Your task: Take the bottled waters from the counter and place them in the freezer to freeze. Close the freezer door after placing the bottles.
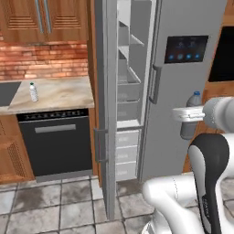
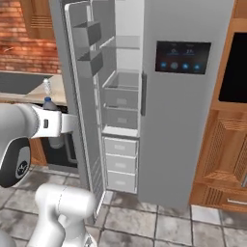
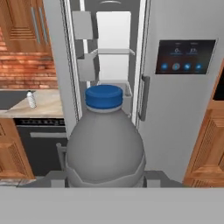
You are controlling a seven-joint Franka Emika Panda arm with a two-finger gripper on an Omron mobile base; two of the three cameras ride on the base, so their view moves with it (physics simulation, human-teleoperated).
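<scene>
One bottle, the grey one (image 3: 105,144), sits upright in my gripper (image 1: 189,114), fingers closed on its body, blue cap up. It hangs in front of the fridge, right of the freezer (image 1: 129,91) opening in the left base view. Freezer door (image 1: 106,114) stands wide open, bins on its inner face. 2nd bottle, the clear one (image 1: 33,92), stands upright on the counter (image 1: 59,93), well left of the freezer, beside the dark inset.
</scene>
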